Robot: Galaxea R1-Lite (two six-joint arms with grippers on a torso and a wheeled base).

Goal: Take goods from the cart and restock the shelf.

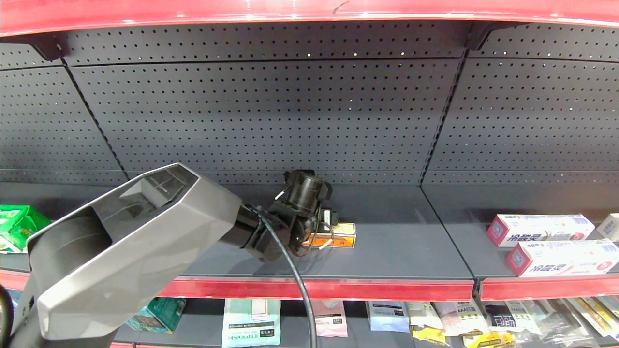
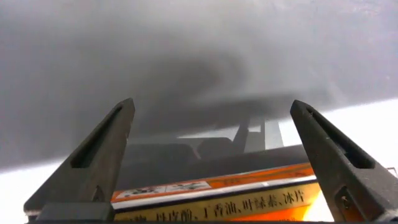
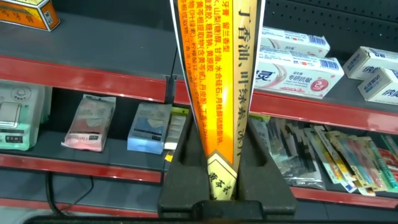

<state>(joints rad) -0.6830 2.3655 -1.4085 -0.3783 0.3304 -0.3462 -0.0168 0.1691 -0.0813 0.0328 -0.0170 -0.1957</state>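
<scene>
Orange box (image 1: pixel 341 235) on grey shelf (image 1: pixel 401 253), white boxes (image 1: pixel 540 228) well right

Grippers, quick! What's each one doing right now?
Left gripper: open, orange box between its fingers.
Right gripper: shut on a yellow box.

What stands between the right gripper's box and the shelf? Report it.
Nothing visible. The right gripper holds the yellow box upright before the shelf; bare deck lies between the left gripper, open around a second box, and the white boxes.
</scene>
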